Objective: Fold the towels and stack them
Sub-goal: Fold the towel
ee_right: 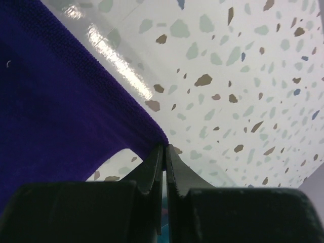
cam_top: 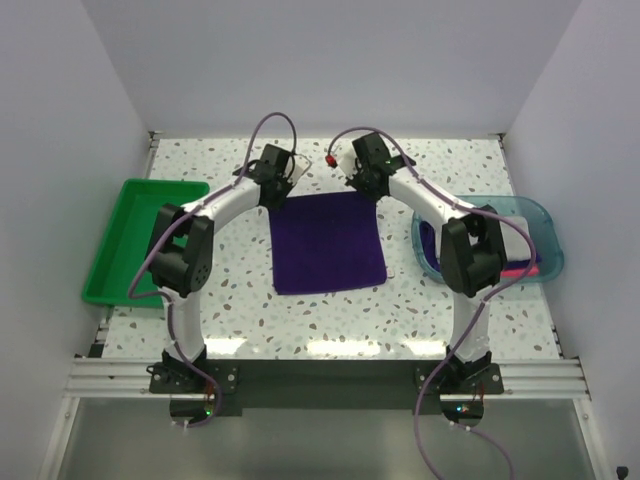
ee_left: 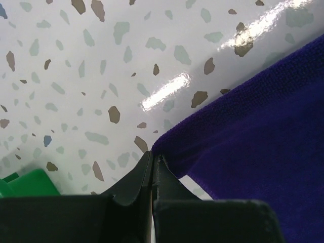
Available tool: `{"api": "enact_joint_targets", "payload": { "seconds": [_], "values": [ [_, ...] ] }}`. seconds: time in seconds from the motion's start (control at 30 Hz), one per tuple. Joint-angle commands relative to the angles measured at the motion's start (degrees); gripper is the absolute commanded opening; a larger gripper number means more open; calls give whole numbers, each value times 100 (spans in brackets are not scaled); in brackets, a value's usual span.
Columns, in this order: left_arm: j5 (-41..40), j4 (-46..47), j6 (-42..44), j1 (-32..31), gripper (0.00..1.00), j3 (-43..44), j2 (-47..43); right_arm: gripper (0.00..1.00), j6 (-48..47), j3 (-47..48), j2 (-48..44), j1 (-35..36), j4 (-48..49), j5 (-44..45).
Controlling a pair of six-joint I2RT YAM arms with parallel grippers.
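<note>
Far to the left of the purple towel point(cam_top: 328, 242), the green bin point(cam_top: 140, 240) sits at the edge of the speckled table point(cam_top: 400, 310), well apart from the cloth. The purple towel itself lies spread flat in the middle of the table between the two arms, roughly square, its near edge towards the arm bases. At the towel's far left corner, the left gripper point(cam_top: 284, 188) is pressed together on the cloth. In the left wrist view, its fingertips point(ee_left: 153, 162) meet at the tip of the towel point(ee_left: 253, 142), and the edge there is raised slightly so that a bit of table shows under it. At the towel's far right corner, the right gripper point(cam_top: 368, 186) pinches in the same way. In the right wrist view, its fingers point(ee_right: 164, 152) are closed on the point of the cloth point(ee_right: 61, 111), again with the edge lifted a little. To the right of the purple towel, the teal tray point(cam_top: 540, 230) holds a pink towel point(cam_top: 520, 270) and a pale towel point(cam_top: 524, 243), both largely hidden behind the right arm.
</note>
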Motion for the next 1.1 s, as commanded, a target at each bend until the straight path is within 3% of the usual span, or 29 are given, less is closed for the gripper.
{"api": "enact_joint_targets", "payload": {
  "seconds": [0.0, 0.3, 0.43, 0.8, 1.07],
  "values": [
    [-414, 286, -93, 90, 0, -29, -322, 0, -111, 239, -164, -66, 248, 335],
    [-818, -74, -1473, 81, 0, -829, -998, 0, 214, -376, -813, -66, 72, 468],
    [-389, -154, -1877, 72, 0, -1241, -1456, 0, 416, -745, -1069, -58, -24, 556],
    [419, -435, -2554, -50, 0, -2095, -2511, 0, 1348, -1869, -2001, -5, -33, 625],
    [386, -541, -2818, -235, 0, -2534, -2906, 0, 2244, -2239, -2431, 162, -543, 784]
  ]
}}
